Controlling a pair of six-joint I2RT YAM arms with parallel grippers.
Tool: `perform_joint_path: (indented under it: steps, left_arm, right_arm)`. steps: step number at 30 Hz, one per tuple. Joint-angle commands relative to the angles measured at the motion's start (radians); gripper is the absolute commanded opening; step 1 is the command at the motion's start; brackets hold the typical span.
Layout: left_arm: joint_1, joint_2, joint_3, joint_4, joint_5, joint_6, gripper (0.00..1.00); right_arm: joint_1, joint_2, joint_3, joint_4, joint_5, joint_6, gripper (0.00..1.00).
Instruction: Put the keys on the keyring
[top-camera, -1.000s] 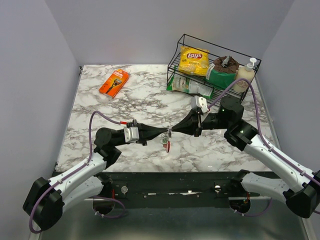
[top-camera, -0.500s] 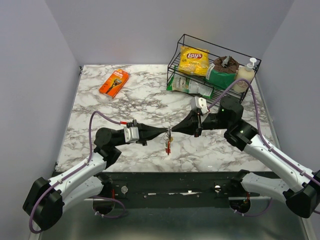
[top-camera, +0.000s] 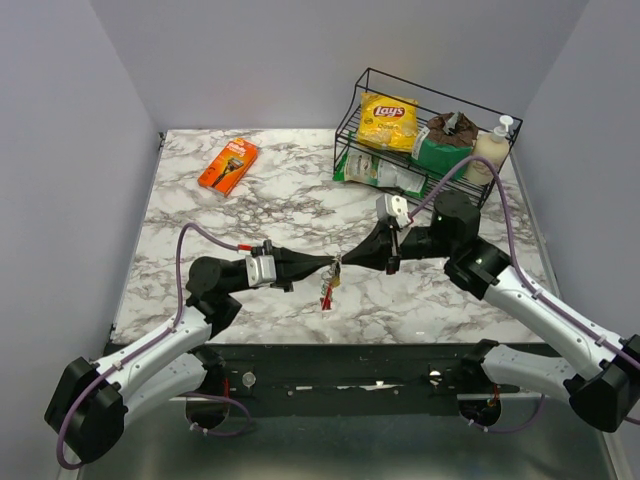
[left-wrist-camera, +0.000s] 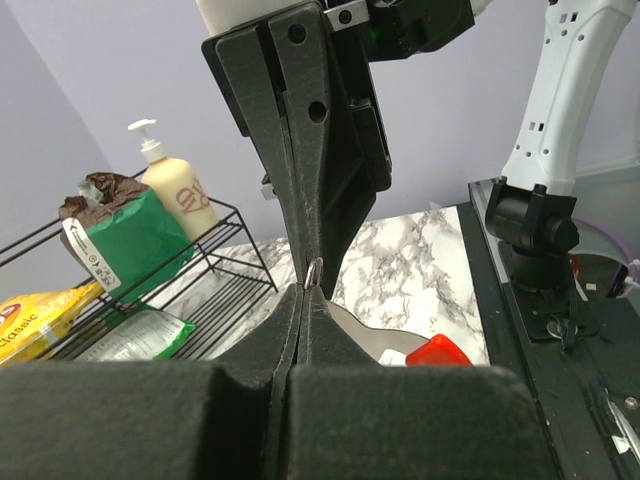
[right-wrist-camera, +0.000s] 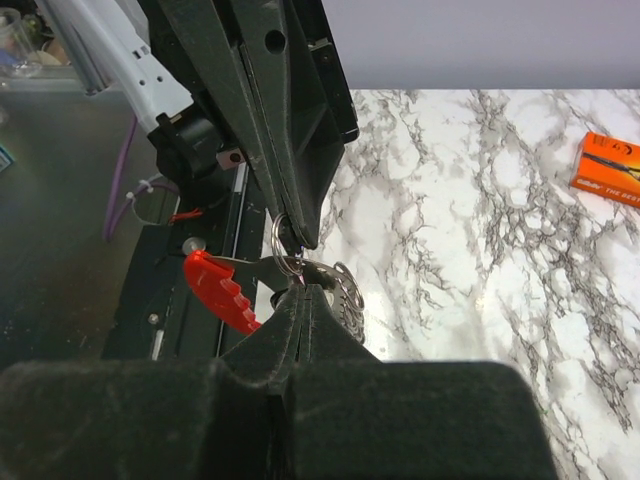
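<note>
Step in hand: I judge threading to be under way; both arms meet tip to tip above mid-table with the bundle hanging between them
Next move: in my judgement opening the right gripper to release its pinch; the left pinch may not slacken meanwhile, or the bundle drops
Table (top-camera: 200, 260): flat slab, white with grey marble veining, smooth-looking
Wire rack (top-camera: 352, 105): black, thin-rod, at the far right, well apart from the work
Left gripper (top-camera: 326, 265): black, wedge-shaped fingers pressed together, nipping a thin wire loop (right-wrist-camera: 273, 238) at the very tips
Right gripper (top-camera: 348, 263): same build, fingers pressed together where grey metal and a key meet; which of the two it nips I cannot tell
Keyring (right-wrist-camera: 220, 290): held off the table between the two tips; grey metal with a red side, ridged along one edge, hard and slippery by my estimate
Keys (top-camera: 329, 285): small, dangling just below the tips, clear of the marble; red and yellowish heads show, blades too small to describe
Risk: thin, smooth metal in flat pads may pivot
</note>
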Motion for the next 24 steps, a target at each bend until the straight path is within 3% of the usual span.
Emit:
perform_joint_path:
  steps: [1, 8, 11, 12, 14, 15, 18, 24]
  left_arm:
    - [-0.002, -0.012, 0.008, 0.088, 0.009, 0.008, 0.00]
    - [-0.002, -0.003, 0.005, 0.129, 0.012, -0.007, 0.00]
    - [-0.002, -0.005, -0.001, 0.122, -0.010, 0.002, 0.00]
    - [-0.002, -0.008, -0.003, 0.096, -0.017, 0.010, 0.00]
    - [-0.003, -0.020, -0.006, 0.054, -0.036, 0.036, 0.00]
    - [-0.002, -0.025, -0.006, 0.018, -0.057, 0.054, 0.00]
    - [-0.002, -0.020, -0.026, 0.019, -0.077, 0.063, 0.00]
    - [-0.003, 0.093, -0.038, 0.097, -0.126, 0.056, 0.00]
  right_arm:
    - [-0.004, 0.025, -0.005, -0.039, -0.017, -0.021, 0.01]
    - [-0.004, 0.056, -0.004, -0.042, -0.037, -0.024, 0.01]
    - [-0.004, 0.041, -0.011, -0.042, 0.001, -0.022, 0.07]
    - [-0.004, 0.030, -0.014, -0.044, 0.023, -0.022, 0.18]
    - [-0.004, -0.016, -0.031, -0.042, 0.090, -0.021, 0.30]
    - [-0.004, -0.036, -0.037, -0.039, 0.109, -0.022, 0.43]
    - [-0.004, -0.094, -0.068, -0.018, 0.175, -0.021, 0.60]
    - [-0.004, -0.150, -0.113, -0.001, 0.252, -0.004, 0.82]
